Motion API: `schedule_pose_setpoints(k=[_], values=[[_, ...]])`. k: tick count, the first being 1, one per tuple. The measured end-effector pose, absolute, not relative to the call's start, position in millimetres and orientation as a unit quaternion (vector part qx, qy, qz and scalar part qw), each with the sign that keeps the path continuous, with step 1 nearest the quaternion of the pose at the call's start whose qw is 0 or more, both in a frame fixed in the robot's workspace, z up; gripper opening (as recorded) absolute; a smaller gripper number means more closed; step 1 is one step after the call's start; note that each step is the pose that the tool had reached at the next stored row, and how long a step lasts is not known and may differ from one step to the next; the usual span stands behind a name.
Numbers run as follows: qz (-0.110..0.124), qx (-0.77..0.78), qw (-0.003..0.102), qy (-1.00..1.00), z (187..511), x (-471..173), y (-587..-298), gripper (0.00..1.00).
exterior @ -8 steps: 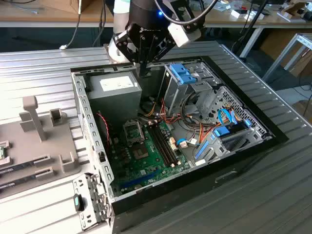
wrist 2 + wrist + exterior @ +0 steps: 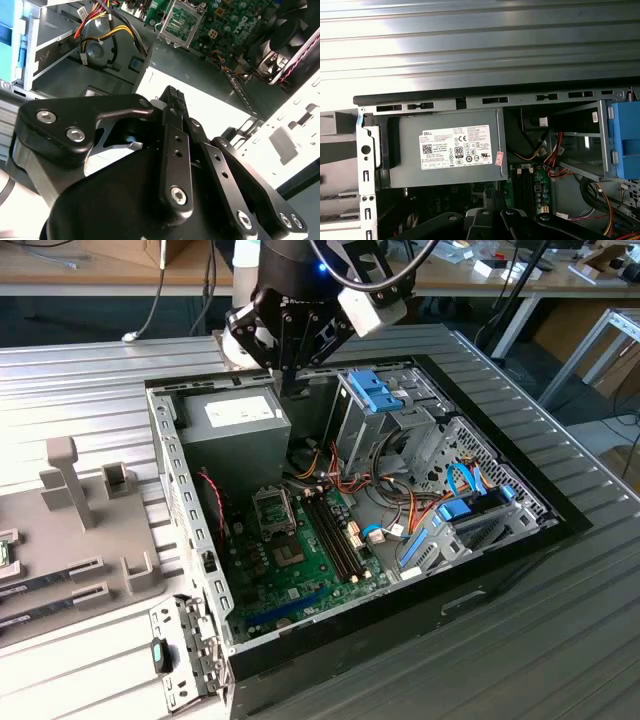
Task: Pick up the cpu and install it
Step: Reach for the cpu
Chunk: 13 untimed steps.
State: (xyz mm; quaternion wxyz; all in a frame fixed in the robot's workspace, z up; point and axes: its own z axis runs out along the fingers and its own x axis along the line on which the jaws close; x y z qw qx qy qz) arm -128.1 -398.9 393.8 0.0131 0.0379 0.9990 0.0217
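1. Position: gripper (image 2: 294, 388) hanging over the open PC case (image 2: 168, 475), just above the power supply (image 2: 235, 425). Open or clamped: fully shut.
2. Location of the cpu: cannot tell. Tip hidden behind the gripper's own linkage in the second wrist view.
3. Target likely the socket (image 2: 272, 508), frame lifted, lower down on the motherboard (image 2: 300, 565).
4. Risk: clipping the power supply or the case wall on any descent. Tight clearance there.
5. Risk: snagging the loose cables (image 2: 330, 475) just beside the socket.
6. Risk: tilted or offset seating, probably bent pins. Lifted frame also close to the path.
7. Surface: ribbed metal table (image 2: 80, 380), case lying on top, grey fixture (image 2: 90, 510) at the exterior view's left.
8. Room: workshop look, wooden benches (image 2: 100, 280) behind, hanging leads.
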Motion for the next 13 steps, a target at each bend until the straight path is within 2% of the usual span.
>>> schedule_pose_setpoints(k=[13], values=[[0.022, 0.038, 0.013, 0.999, 393.8, -132.3, -398.9, 0.11]])
